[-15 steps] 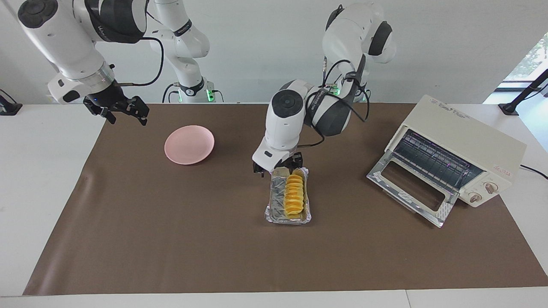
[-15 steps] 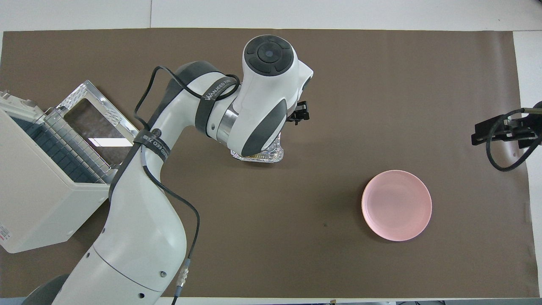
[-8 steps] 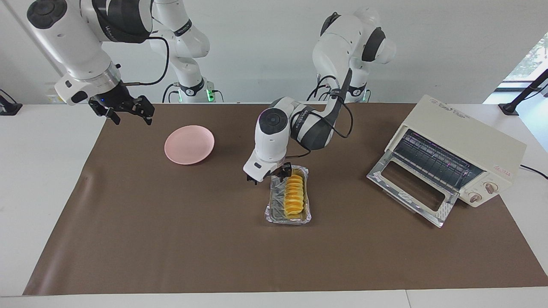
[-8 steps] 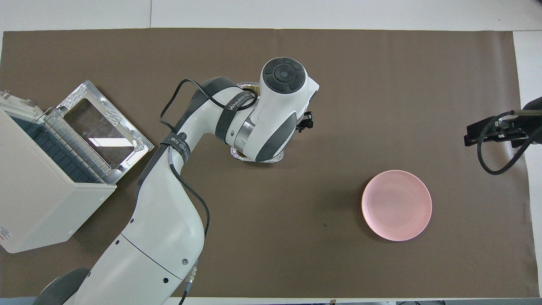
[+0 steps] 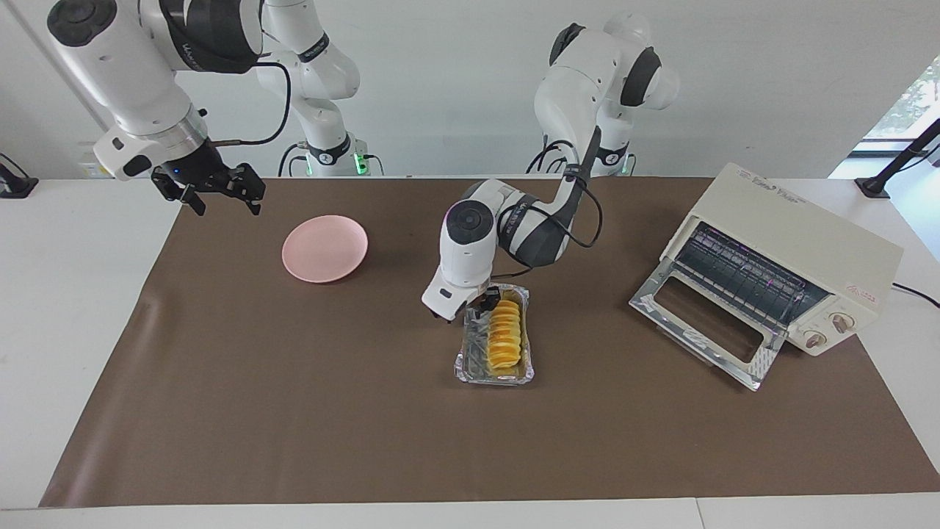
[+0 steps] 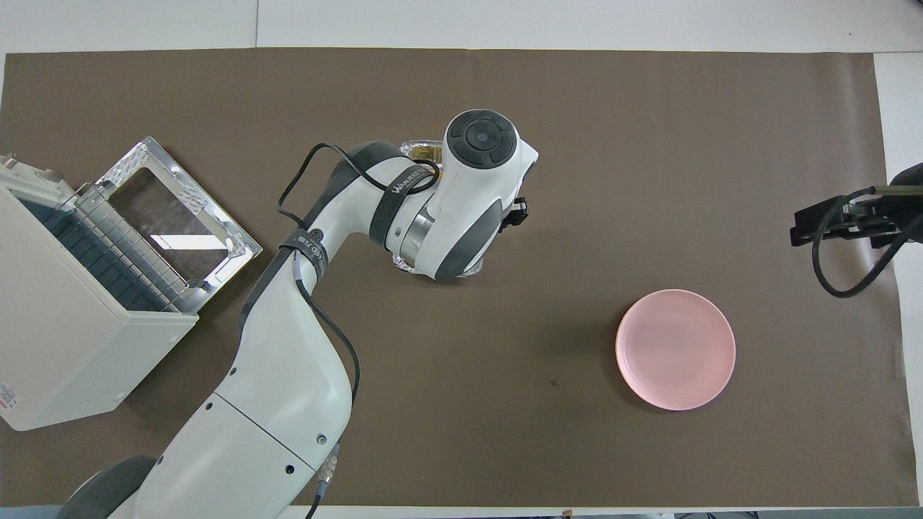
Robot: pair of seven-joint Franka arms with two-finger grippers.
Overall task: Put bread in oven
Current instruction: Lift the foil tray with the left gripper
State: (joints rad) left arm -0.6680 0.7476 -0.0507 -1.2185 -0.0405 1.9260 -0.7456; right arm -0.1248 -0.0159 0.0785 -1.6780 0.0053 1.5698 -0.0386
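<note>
The bread point(image 5: 504, 334), a ridged golden-yellow loaf, lies in a crinkled foil tray point(image 5: 470, 360) at the middle of the mat. My left gripper point(image 5: 486, 301) is down at the tray's end nearest the robots, right at the loaf's tip. In the overhead view the left arm covers the bread, and only the tray's rim point(image 6: 422, 148) shows. The cream-white oven point(image 5: 797, 239) point(image 6: 65, 339) stands at the left arm's end of the table with its glass door point(image 5: 705, 319) dropped open. My right gripper point(image 5: 219, 192) point(image 6: 829, 225) waits open above the mat's edge, near the plate.
A round pink plate point(image 5: 324, 248) point(image 6: 676, 349) sits on the brown mat point(image 5: 294, 411) toward the right arm's end. The oven's open door point(image 6: 180, 216) juts out toward the tray, with a stretch of bare mat between them.
My left gripper has sunk lower onto the tray's end nearest the robots, and the arm has folded down. The right arm has held still and stays near the plate.
</note>
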